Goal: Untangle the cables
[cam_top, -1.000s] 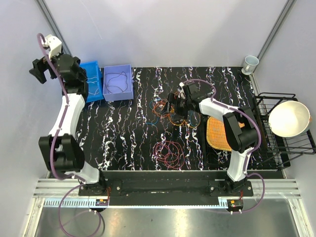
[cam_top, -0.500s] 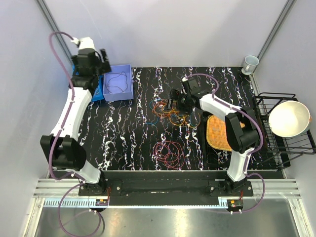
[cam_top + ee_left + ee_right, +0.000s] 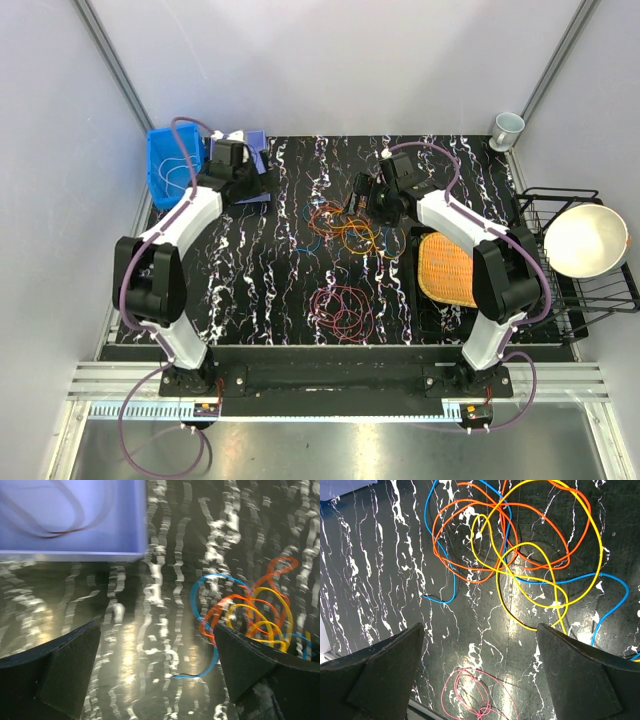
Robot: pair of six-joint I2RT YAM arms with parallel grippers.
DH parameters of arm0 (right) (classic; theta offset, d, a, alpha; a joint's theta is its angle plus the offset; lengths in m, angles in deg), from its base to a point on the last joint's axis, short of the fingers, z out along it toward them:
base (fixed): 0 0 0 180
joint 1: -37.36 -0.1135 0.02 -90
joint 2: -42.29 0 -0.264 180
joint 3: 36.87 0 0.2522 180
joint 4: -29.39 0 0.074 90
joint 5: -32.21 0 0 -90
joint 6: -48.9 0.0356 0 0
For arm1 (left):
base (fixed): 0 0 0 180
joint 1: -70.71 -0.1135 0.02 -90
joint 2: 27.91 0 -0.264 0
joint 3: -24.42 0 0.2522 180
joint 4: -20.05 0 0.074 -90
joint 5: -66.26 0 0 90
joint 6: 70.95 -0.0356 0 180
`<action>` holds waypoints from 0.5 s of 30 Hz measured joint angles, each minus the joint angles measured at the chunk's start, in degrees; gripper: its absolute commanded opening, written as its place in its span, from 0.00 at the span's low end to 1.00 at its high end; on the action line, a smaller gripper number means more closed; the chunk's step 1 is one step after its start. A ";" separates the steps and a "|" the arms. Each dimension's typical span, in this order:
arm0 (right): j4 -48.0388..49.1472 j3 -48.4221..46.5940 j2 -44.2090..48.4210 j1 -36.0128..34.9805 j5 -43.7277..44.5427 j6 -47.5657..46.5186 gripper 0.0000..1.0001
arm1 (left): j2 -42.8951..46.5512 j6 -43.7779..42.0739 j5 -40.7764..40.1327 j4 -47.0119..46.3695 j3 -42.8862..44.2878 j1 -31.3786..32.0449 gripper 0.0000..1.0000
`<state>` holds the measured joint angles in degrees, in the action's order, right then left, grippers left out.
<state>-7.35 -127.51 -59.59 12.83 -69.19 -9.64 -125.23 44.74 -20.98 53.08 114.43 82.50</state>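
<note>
A tangle of orange, yellow and blue cables (image 3: 340,225) lies mid-table. In the right wrist view the orange cable (image 3: 475,581), yellow cable (image 3: 600,555) and blue cable (image 3: 440,600) loop over one another. A separate magenta-pink coil (image 3: 345,310) lies nearer the arms, and the same pink coil (image 3: 465,669) shows below the right wrist's fingers. My right gripper (image 3: 362,195) (image 3: 481,626) hangs open above the tangle, touching nothing. My left gripper (image 3: 264,184) (image 3: 156,625) is open over bare table left of the tangle (image 3: 250,610), holding nothing.
A purple bin (image 3: 75,520) holding a thin dark wire sits behind the left gripper, half hidden by the arm (image 3: 255,145). A blue bin (image 3: 168,165) stands tilted at the far left. An orange woven mat (image 3: 445,268), a wire rack with a white bowl (image 3: 585,240) and a cup (image 3: 507,127) are at the right.
The left arm swung down from the far left wall, across the bins, to the table beside the tangle. The blue bin still sits tilted. The right gripper drew back slightly.
</note>
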 measured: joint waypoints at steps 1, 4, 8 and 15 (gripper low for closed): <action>-0.02 0.04 0.00 0.00 -0.02 0.00 1.00 | -0.39 0.35 0.48 -0.76 0.00 0.59 0.99; -0.07 0.13 0.00 0.02 -0.02 0.00 1.00 | -2.01 0.70 1.27 -3.43 0.46 3.17 0.99; -0.07 0.37 0.00 0.09 -0.02 0.02 1.00 | -6.91 -0.79 1.31 -4.44 4.09 7.52 0.88; -0.07 1.22 0.13 0.61 0.00 0.24 1.00 | -15.72 -2.25 2.25 -5.49 8.48 11.41 0.77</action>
<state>-7.42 -126.29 -59.46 13.44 -69.19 -9.40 -140.94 42.49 -18.73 47.59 122.91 93.91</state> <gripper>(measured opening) 0.994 0.810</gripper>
